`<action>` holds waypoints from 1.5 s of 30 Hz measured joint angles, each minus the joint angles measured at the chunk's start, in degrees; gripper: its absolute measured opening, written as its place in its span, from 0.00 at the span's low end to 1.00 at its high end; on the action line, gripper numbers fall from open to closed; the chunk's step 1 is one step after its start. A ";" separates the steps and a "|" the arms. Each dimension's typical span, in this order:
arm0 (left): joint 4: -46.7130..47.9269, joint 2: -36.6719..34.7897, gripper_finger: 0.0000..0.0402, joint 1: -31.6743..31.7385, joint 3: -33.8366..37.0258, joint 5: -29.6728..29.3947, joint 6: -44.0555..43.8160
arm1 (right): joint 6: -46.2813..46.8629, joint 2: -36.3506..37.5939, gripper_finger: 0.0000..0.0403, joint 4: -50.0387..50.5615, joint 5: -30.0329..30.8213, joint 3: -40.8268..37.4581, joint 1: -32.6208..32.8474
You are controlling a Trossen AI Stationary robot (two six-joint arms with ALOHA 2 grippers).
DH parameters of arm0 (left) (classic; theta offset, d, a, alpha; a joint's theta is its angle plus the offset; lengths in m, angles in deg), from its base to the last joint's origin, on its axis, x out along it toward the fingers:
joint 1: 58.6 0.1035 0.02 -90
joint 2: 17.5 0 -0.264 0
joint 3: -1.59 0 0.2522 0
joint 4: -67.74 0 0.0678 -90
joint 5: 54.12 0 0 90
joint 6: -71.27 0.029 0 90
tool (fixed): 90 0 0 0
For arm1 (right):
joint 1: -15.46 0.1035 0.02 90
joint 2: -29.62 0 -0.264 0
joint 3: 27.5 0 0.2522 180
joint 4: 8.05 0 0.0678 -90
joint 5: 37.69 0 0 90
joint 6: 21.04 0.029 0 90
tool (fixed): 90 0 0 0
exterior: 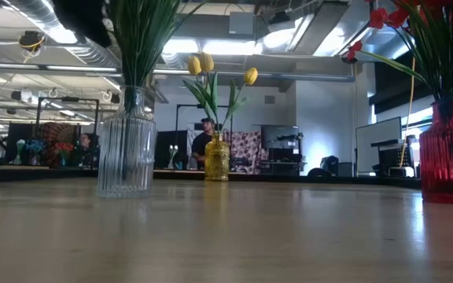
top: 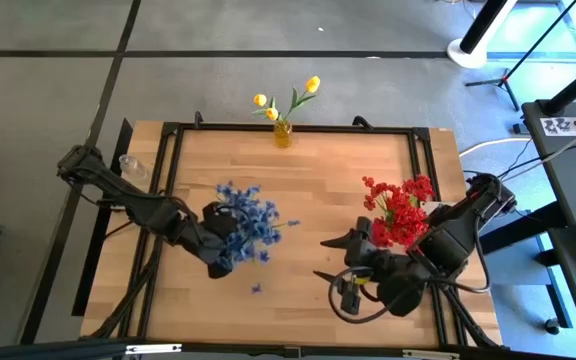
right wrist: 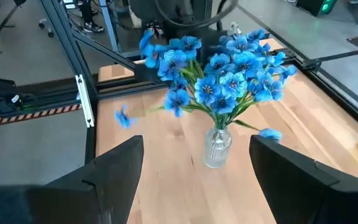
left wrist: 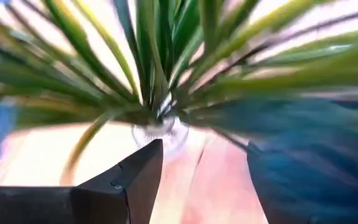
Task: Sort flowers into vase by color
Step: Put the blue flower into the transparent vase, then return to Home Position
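Note:
Blue flowers (top: 249,222) stand in a clear ribbed glass vase (exterior: 126,149) at mid-table, their stems in its neck. My left gripper (top: 226,250) hangs open over the near-left side of this bunch. In its wrist view the open gripper (left wrist: 204,155) frames the vase mouth (left wrist: 160,130) and the spreading green stems. Red flowers (top: 400,212) fill a red vase (exterior: 449,157) on the right. Yellow tulips (top: 286,100) sit in a small amber vase (exterior: 216,157) at the far edge. My right gripper (top: 323,258) is open and points left at the blue bunch (right wrist: 219,71).
A blue blossom (top: 256,288) hangs on its stem over the wood near the front, and further blossoms (right wrist: 123,117) hang on their stems beside the clear vase. A black frame (top: 298,128) borders the tabletop. Bare wood lies between the blue and red vases. People stand in the room behind.

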 joint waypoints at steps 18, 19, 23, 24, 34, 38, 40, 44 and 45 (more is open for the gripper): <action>14.12 -8.22 0.56 -8.05 -13.04 0.91 -14.22 | -18.48 0.55 0.73 -7.96 -12.08 -0.06 -8.40; 13.77 -9.67 0.56 -8.05 -13.45 0.88 -14.67 | -19.82 0.55 0.73 -8.77 -12.87 -0.07 -9.27; 7.01 -16.57 0.56 -7.88 -13.67 -6.58 -11.97 | -26.49 1.06 0.73 -11.30 -15.60 -0.07 -13.25; 3.36 -18.21 0.55 -7.21 -13.14 -9.41 -9.18 | -27.64 1.51 0.72 -11.72 -16.51 -0.07 -14.46; -30.92 -22.10 0.28 17.49 0.31 6.57 12.01 | -38.69 8.83 0.47 -12.09 -32.48 -0.04 -27.18; -31.37 -26.07 0.16 25.49 2.52 10.45 17.25 | -40.32 10.46 0.33 -12.97 -41.38 -1.52 -33.72; -31.96 -30.14 0.11 27.87 3.70 11.88 19.47 | -40.14 12.44 0.25 -17.28 -45.98 -7.26 -37.67; -30.92 -38.89 0.04 30.61 8.80 11.69 19.62 | -34.94 17.98 0.09 -34.36 -56.20 -24.86 -45.31; -30.85 -40.93 0.03 30.63 10.19 11.12 19.53 | -33.14 19.88 0.05 -39.43 -56.66 -29.05 -46.68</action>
